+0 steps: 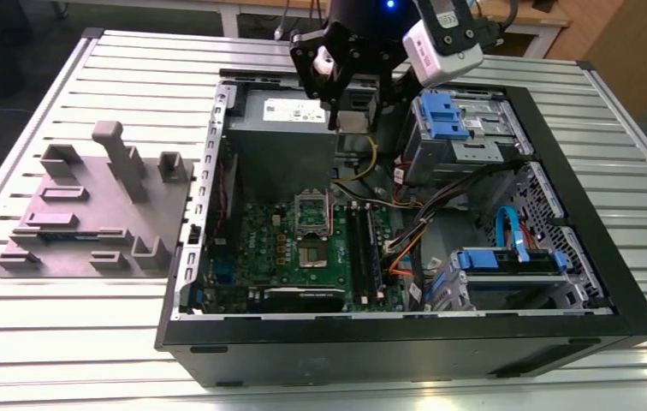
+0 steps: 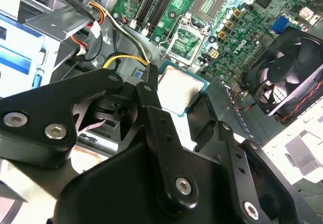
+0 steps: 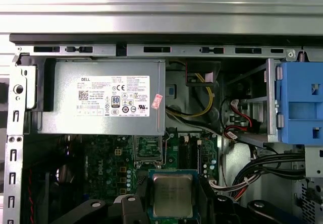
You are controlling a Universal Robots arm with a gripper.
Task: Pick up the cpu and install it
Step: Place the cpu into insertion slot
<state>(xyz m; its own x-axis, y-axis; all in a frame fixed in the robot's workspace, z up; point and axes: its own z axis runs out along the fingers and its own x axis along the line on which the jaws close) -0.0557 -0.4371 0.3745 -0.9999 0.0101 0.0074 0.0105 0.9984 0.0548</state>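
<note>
Cpu [image 3: 172, 194] is picked up, clamped in the gripper [image 1: 347, 110] above the open case [image 1: 415, 338]; the socket [image 1: 314, 254] looks empty, so installing is not yet done.

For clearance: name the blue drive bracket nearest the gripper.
The exterior view's upper blue bracket, beside the gripper holding the cpu; the lower blue bracket sits apart.

This looks like a robotics lab or workshop. A ribbed metal desk [image 1: 73, 325] carries an opened computer case [image 1: 415, 351] and, near its edge at the exterior view's left, a grey fixture block [image 1: 95, 214]. A robot arm [image 1: 370, 21] hangs above, and wooden furniture [image 1: 626, 43] stands beyond the far edge.
</note>
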